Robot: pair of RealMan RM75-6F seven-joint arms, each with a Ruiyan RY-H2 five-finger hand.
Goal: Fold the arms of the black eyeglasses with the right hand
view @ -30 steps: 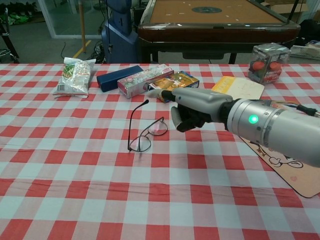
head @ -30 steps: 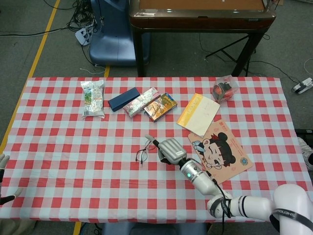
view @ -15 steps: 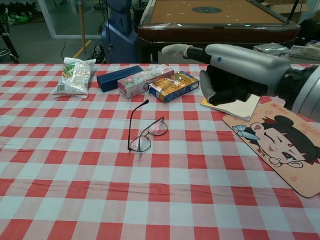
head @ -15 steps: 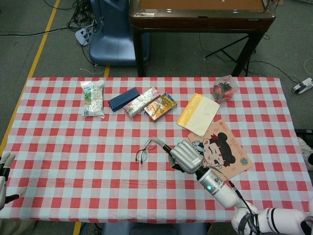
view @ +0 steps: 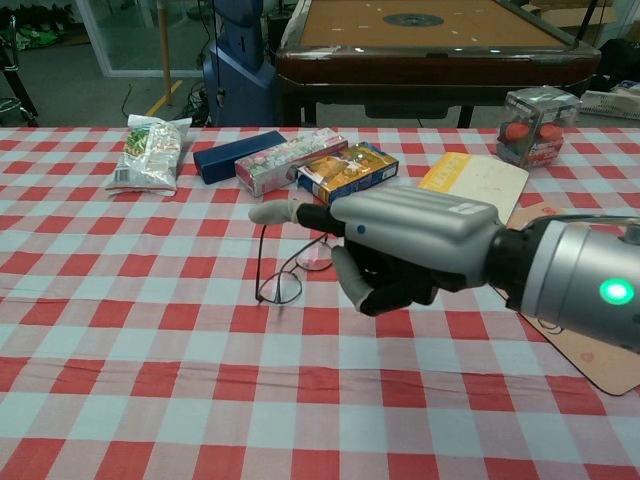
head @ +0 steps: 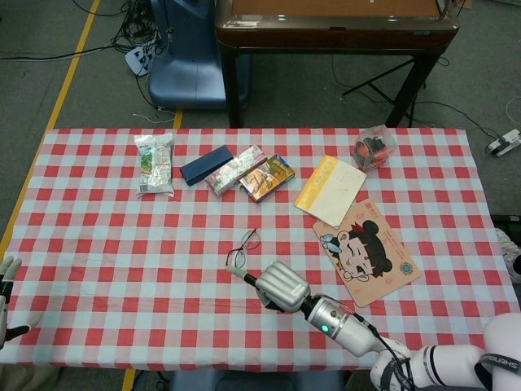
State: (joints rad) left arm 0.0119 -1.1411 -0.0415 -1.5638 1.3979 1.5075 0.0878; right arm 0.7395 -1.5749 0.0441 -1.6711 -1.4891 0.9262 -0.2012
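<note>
Table (head: 98, 244) under red-checked cloth carries a snack bag (head: 155, 164), dark blue case (head: 206, 164), two printed boxes (head: 235, 169), yellow notebook (head: 330, 189), cartoon board (head: 366, 252) and wrapped item (head: 374, 149).

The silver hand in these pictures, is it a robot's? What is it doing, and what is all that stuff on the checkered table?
Yes, it belongs to a robot with two arms. One picture looks down from the robot's head, the other looks forward from its chest. The right hand hangs near the black eyeglasses, with one finger pointing out and the others curled in. It holds nothing. The glasses lie on the red-and-white tablecloth with an arm sticking out, so they aren't folded yet. The left hand peeks in at the table's edge, empty. Also on the table: a snack bag, a dark blue case, two colourful boxes, a yellow notebook and a cartoon mat.
</note>
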